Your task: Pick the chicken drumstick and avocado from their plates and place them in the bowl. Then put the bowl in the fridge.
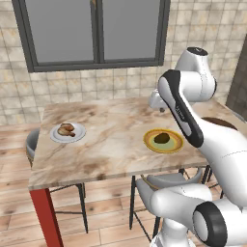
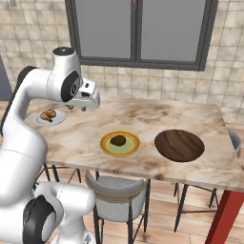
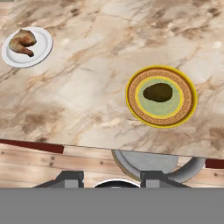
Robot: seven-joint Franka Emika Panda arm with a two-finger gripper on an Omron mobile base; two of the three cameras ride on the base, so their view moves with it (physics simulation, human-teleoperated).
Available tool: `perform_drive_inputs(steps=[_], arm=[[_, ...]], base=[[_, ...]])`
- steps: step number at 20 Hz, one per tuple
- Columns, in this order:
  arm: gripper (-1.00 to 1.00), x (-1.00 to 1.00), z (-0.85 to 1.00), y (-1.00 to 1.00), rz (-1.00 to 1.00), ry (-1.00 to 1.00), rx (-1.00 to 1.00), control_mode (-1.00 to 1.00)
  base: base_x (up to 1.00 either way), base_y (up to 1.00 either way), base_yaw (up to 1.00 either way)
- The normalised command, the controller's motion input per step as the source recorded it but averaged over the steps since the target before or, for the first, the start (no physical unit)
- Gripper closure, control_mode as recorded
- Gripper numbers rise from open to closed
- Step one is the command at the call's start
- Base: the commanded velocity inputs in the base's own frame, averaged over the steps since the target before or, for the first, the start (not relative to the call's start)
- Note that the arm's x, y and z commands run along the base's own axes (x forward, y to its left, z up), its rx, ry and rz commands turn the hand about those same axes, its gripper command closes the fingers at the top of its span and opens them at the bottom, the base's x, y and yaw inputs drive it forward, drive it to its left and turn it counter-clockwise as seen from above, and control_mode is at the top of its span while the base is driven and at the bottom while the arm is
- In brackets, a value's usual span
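Observation:
The chicken drumstick (image 1: pixel 66 129) (image 2: pixel 47 115) (image 3: pixel 22 42) lies on the small white plate (image 1: pixel 80 135) (image 3: pixel 40 54) at the table's left. The avocado (image 1: pixel 162 138) (image 2: pixel 118 140) (image 3: pixel 158 92) rests on the yellow-rimmed plate (image 1: pixel 149 143) (image 2: pixel 106 143) (image 3: pixel 136 106) near the front edge. The dark brown bowl (image 2: pixel 179 145) stands to the right of that plate, with nothing in it. My gripper (image 1: pixel 157 102) (image 2: pixel 79 107) (image 3: pixel 110 179) hangs high above the table's back, between the two plates, open and holding nothing. The fridge is out of view.
The marble table (image 1: pixel 111 144) (image 2: pixel 157 116) has red legs (image 1: pixel 47 217) (image 2: pixel 221 212). Grey stools (image 2: pixel 116 188) (image 1: pixel 32 143) stand at its front and left sides. A window (image 2: pixel 138 28) fills the tiled wall behind the table.

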Motion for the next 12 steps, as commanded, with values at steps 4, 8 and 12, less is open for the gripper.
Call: perform_drive_inputs(steps=[4, 8, 12], arm=[[-1.0, -0.07, -0.01, -0.01, 0.0, -0.01, 0.0, -1.0], [-1.0, -0.02, -0.08, -0.11, -0.12, -0.01, 0.0, -1.0], [-1.0, 0.0, -0.13, -0.25, -0.41, 0.0, 0.0, -1.0]], base=[[0.0, 0.0, 0.0], [0.0, 0.0, 0.0], [0.0, 0.0, 0.0]])
